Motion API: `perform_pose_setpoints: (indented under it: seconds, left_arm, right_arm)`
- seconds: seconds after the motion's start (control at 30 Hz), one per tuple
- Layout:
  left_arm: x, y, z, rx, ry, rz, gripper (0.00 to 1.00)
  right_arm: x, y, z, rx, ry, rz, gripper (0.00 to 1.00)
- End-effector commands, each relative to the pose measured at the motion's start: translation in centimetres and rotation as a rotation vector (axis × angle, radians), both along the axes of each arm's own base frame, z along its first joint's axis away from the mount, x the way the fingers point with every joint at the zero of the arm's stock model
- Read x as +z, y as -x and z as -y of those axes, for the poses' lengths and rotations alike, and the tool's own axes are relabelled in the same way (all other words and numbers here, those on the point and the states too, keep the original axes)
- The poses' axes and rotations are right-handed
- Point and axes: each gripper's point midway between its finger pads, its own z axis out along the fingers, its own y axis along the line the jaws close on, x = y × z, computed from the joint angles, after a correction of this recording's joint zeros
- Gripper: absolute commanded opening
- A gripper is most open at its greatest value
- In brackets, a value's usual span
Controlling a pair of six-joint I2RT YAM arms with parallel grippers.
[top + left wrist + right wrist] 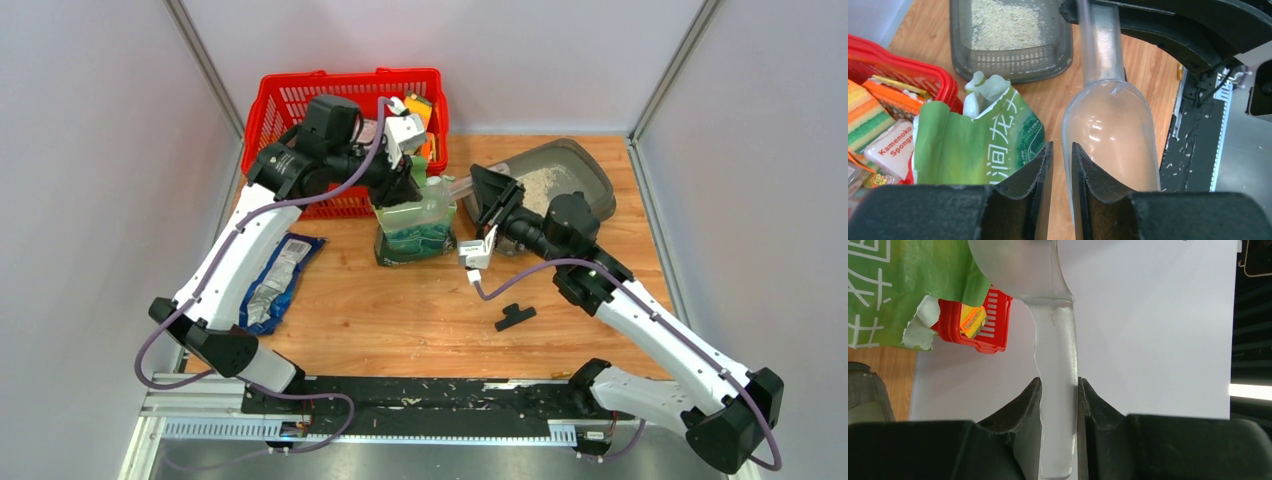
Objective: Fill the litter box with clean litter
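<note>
Fingers [1033, 185] of the left hand [1062, 150] are sitting nearest the lens in the left wrist view, jaws standing nearly together with only a slim gap. Torn top of the green-and-white pouch [988, 145] is clear of the fingers, and the rim of the clear plastic scoop [1108, 125] is running into the gap; cannot tell whether this hand is grasping the scoop. Right hand [1058, 385] is clenching the scoop's flat handle, pads touching it on both sides. Scoop is lying with its long axis running from the right hand leftward to the pouch, bowl end pointing at the left hand, just beside the pouch mouth. Pouch is standing upright mid-desk, in front of the red basket [290, 100].

Litter box [597, 172] is sitting on the desk [400, 310] at the far right, well apart from the left hand, past the pouch and scoop bowl. Right hand is hanging just beside its near-left end, overlapping that end in the top view. Box long axis is running diagonally, near-left to far-right, open side facing up. Clean litter [545, 185] is lying inside the box as a thin pale patch over part of the floor. Blue-silver foil bag [275, 280] is lying flat near the left arm; small black piece [515, 316] is lying near the right arm. Sponge pack [890, 145] is sitting in the basket.
</note>
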Motion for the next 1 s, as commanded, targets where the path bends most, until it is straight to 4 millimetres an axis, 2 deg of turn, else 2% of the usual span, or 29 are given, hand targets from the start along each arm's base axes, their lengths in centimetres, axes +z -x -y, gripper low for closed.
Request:
perform_pose_setpoints:
  seconds: [0.0,0.1,0.13,0.17,0.2,0.23,0.3,0.33,0.37,0.4,0.43,0.47,0.5,0.53,0.57,0.6,0.63,0.67,0.7,0.73,0.8,0.83,0.9,0.93,0.97]
  left_arm:
    - [0.3,0.8,0.6,-0.110,0.002,0.022,0.25]
    - [-0.1,1.9,0.9,-0.154,0.009,-0.025,0.16]
    - [-0.2,1.9,0.9,-0.153,0.006,-0.023,0.06]
    - [-0.2,1.8,0.8,-0.149,0.004,-0.020,0.01]
    - [-0.4,1.6,0.7,-0.135,-0.005,-0.012,0.00]
    - [-0.3,1.4,0.6,-0.127,-0.010,-0.001,0.00]
    - [-0.2,0.8,0.3,-0.094,-0.014,0.040,0.00]
    - [-0.2,0.5,0.1,-0.081,-0.013,0.060,0.00]
    - [-0.4,0.8,-0.3,-0.062,-0.011,0.068,0.00]
    - [0.2,0.0,-0.3,-0.035,0.006,0.122,0.00]
    - [0.3,-0.1,-0.4,-0.020,0.015,0.141,0.00]
    - [-0.2,0.4,-0.8,-0.004,0.021,0.143,0.00]
    - [0.6,-0.2,-0.7,0.014,0.049,0.192,0.00]
    - [0.7,-0.2,-0.8,0.023,0.061,0.207,0.00]
    - [0.3,0.2,-1.1,0.038,0.075,0.205,0.00]
    - [1.2,-0.2,-1.0,0.050,0.104,0.249,0.00]
    - [1.3,-0.2,-1.1,0.063,0.118,0.263,0.00]
    - [1.0,0.0,-1.3,0.081,0.131,0.259,0.00]
    - [1.5,-0.7,-1.4,0.119,0.149,0.291,0.00]
    - [1.5,-0.9,-1.5,0.137,0.154,0.289,0.00]
    - [1.5,-1.5,-1.7,0.179,0.161,0.275,0.00]
    - [1.5,-1.7,-1.6,0.190,0.165,0.271,0.00]
    - [1.8,-2.1,-1.6,0.205,0.176,0.277,0.00]
    - [1.8,-2.4,-1.5,0.216,0.176,0.270,0.00]
    - [1.9,-2.6,-1.5,0.223,0.174,0.270,0.00]
  right_arm:
    - [2.4,1.0,-0.2,0.024,-0.055,0.065,0.00]
    - [2.4,0.6,-0.1,0.006,-0.085,0.018,0.02]
    - [1.9,0.4,0.0,-0.004,-0.085,-0.018,0.12]
    - [2.5,0.4,0.1,-0.007,-0.118,-0.053,0.18]
    - [2.4,0.1,0.3,-0.032,-0.126,-0.077,0.23]
    - [1.6,-0.2,0.4,-0.046,-0.115,-0.123,0.33]
    - [2.8,-0.4,1.0,-0.080,-0.186,-0.180,0.46]
    - [2.5,-0.6,1.1,-0.096,-0.205,-0.233,0.66]
    - [4.4,-0.4,1.5,-0.105,-0.253,-0.256,0.75]
    - [3.2,-0.5,2.0,-0.146,-0.297,-0.385,0.80]
    - [3.4,-0.7,2.1,-0.166,-0.347,-0.448,0.87]
    - [6.6,-0.4,2.7,-0.170,-0.448,-0.469,0.90]
    - [6.2,-0.1,3.0,-0.196,-0.560,-0.626,0.93]
    - [7.1,-0.2,3.5,-0.211,-0.626,-0.688,0.94]
    - [6.9,-0.6,3.3,-0.231,-0.680,-0.786,0.96]
    - [8.7,0.6,3.4,-0.204,-0.711,-0.881,0.96]
    - [8.7,0.5,3.8,-0.226,-0.829,-1.026,0.96]
    - [7.7,-0.3,3.3,-0.255,-0.873,-1.135,0.96]
    - [8.7,1.0,2.9,-0.191,-0.897,-1.252,0.96]
    - [8.5,0.3,4.0,-0.217,-1.048,-1.405,0.96]
    - [7.7,0.2,3.2,-0.158,-1.111,-1.645,0.95]
    - [7.2,-0.6,4.1,-0.175,-1.218,-1.765,0.95]
    - [7.6,0.2,3.4,-0.062,-1.175,-1.857,0.94]
    - [6.6,0.2,3.2,-0.060,-1.159,-1.879,0.94]
    - [6.8,0.6,3.1,-0.035,-1.149,-1.896,0.94]
